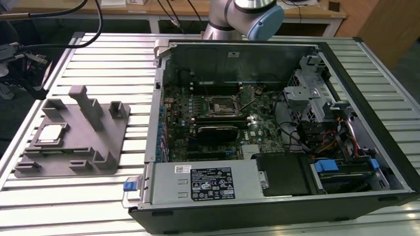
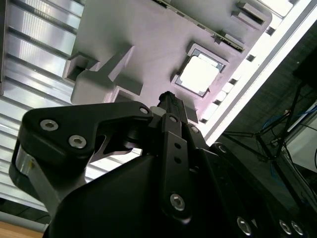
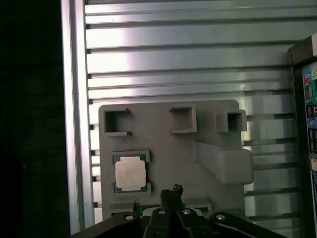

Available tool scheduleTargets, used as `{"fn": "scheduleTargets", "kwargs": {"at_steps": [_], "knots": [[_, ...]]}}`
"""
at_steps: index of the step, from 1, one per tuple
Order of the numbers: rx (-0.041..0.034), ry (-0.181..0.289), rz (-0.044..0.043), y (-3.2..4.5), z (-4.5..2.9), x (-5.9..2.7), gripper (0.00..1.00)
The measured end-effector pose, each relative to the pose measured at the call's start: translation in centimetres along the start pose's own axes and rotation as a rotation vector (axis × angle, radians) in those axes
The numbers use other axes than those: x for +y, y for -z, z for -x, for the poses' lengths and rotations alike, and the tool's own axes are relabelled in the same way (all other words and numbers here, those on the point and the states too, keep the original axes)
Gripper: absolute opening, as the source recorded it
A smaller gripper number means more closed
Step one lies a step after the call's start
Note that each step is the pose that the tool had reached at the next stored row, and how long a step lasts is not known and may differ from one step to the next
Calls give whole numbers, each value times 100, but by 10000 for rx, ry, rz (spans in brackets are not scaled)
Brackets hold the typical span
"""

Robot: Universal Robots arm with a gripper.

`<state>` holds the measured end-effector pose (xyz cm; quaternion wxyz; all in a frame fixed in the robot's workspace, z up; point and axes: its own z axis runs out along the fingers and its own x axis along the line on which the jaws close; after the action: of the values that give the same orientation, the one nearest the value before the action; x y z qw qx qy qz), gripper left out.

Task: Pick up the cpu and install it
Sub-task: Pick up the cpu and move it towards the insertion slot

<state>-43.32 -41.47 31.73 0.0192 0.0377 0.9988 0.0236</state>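
The cpu (image 1: 51,133) lies flat in a square pocket of a grey plastic fixture (image 1: 98,132), metal top facing up. The fixture sits on the ribbed aluminium bench (image 1: 92,54), at the exterior view's left of an open computer case (image 1: 367,98). They are apart, with a strip of bare bench between them.

In the first wrist view the cpu (image 3: 131,173) sits in its pocket near one edge of the fixture (image 3: 168,148). Three open-topped notches line the far side of the fixture, and a raised block lies towards the case (image 3: 303,104). The gripper (image 3: 171,191) hangs over the fixture with its fingers (image 3: 174,189) clenched together and nothing held between them. Their tips come to one dark point close to a corner of the cpu, not over it and not touching it.

The second wrist view looks along the gripper (image 2: 168,98) from behind. One finger reaches out over the fixture (image 2: 148,39), and the cpu (image 2: 199,75) lies just past its tip, bright under the light.

In the exterior view the arm (image 1: 239,17) rises beyond the far wall of the case. Inside the case the motherboard (image 1: 196,118) lies flat, with its black-framed socket (image 1: 222,105) near the middle. A grey power supply (image 1: 203,183) with a label fills the near corner, and bundles of cables (image 1: 328,142) run along the exterior view's right side.
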Motion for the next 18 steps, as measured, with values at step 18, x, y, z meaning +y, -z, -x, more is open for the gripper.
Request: {"fn": "scheduleTargets", "kwargs": {"at_steps": [18], "knots": [[-2,0,1,-44,-21,-4,11]]}}
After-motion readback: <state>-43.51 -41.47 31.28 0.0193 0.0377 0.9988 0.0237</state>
